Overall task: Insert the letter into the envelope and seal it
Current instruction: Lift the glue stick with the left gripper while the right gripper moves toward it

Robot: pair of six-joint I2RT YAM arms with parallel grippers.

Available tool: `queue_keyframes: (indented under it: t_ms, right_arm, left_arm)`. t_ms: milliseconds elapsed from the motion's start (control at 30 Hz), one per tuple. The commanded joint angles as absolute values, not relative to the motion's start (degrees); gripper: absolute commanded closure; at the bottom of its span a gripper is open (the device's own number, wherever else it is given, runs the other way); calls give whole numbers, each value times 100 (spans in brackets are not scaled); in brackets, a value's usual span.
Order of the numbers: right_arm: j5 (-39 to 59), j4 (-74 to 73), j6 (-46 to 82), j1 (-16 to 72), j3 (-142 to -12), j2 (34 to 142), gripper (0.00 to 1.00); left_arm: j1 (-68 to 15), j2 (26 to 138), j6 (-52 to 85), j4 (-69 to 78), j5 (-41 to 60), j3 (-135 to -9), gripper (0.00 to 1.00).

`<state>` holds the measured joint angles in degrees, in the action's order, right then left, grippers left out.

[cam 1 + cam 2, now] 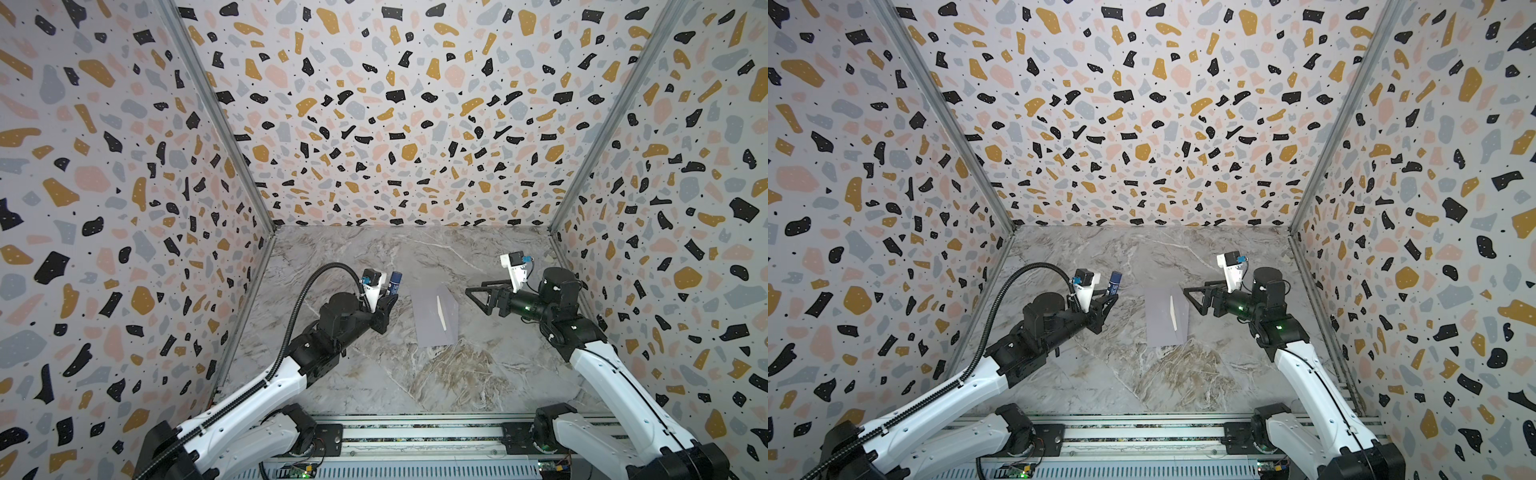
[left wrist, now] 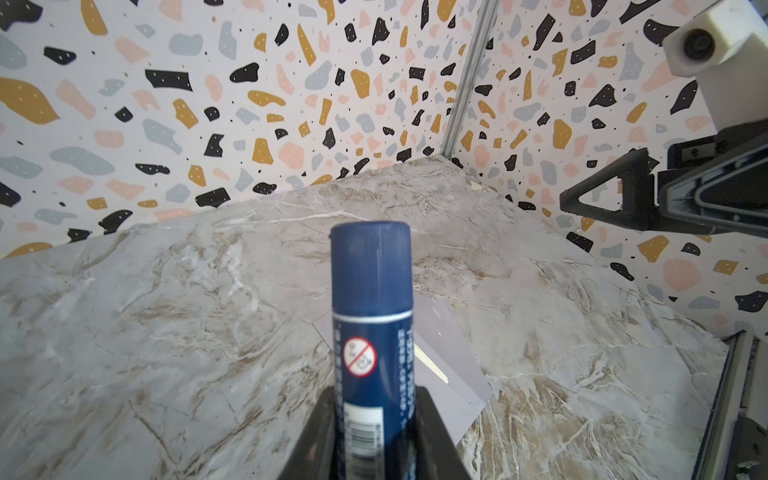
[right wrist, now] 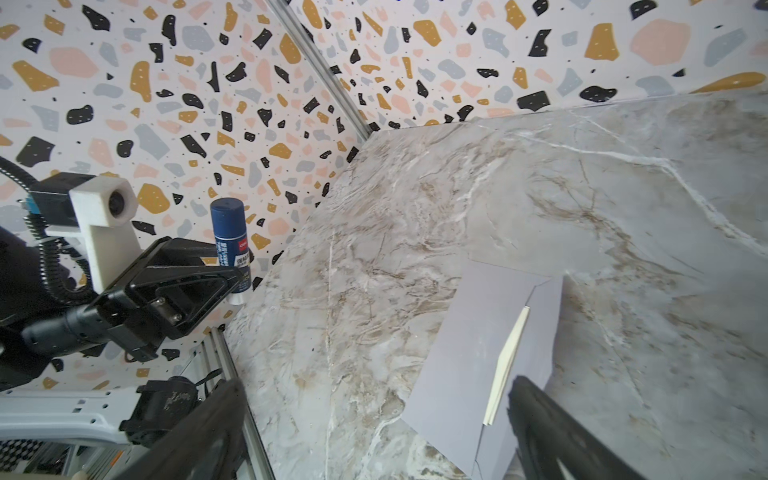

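Note:
The pale grey-lavender envelope [image 1: 430, 320] [image 1: 1160, 320] [image 3: 461, 353] [image 2: 453, 374] lies flat mid-table. Only a thin cream edge of the letter [image 1: 440, 311] [image 1: 1172, 311] [image 3: 509, 361] [image 2: 432, 365] shows at its mouth, beside the flap; the rest is hidden inside. My left gripper [image 1: 388, 301] [image 1: 1106, 301] [image 2: 374, 399] hovers left of the envelope, shut on an upright blue glue stick [image 1: 395, 280] [image 1: 1114, 281] [image 2: 370, 316] [image 3: 228, 232]. My right gripper [image 1: 476, 291] [image 1: 1194, 289] [image 3: 374, 432] [image 2: 602, 199] hangs open just right of the envelope, above the table, with nothing between its fingers.
The marble tabletop [image 1: 415, 374] is boxed in by terrazzo-patterned walls [image 1: 374, 124] at the back and both sides. A metal rail [image 1: 415, 432] with both arm bases runs along the front edge.

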<state>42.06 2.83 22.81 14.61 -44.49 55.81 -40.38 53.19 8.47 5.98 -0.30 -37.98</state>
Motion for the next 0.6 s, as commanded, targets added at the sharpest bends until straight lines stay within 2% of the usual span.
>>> queue_keyframes:
  t_ms: [0,233,567]
  right_arm:
    - [4224,434,2135,1770,-4859,5676,1]
    - [3957,792,1849,2386,-5239,5896,1]
    - [3788,1076,1641,3107,-5675,6203,1]
  left_arm:
    - [-4147,5112,-61,1045,-144,-3636,100]
    - [-4319,4788,-1172,1210,-320,-3239,100]
    - [-4430,4570,-1906,1398,-203,-2796,100]
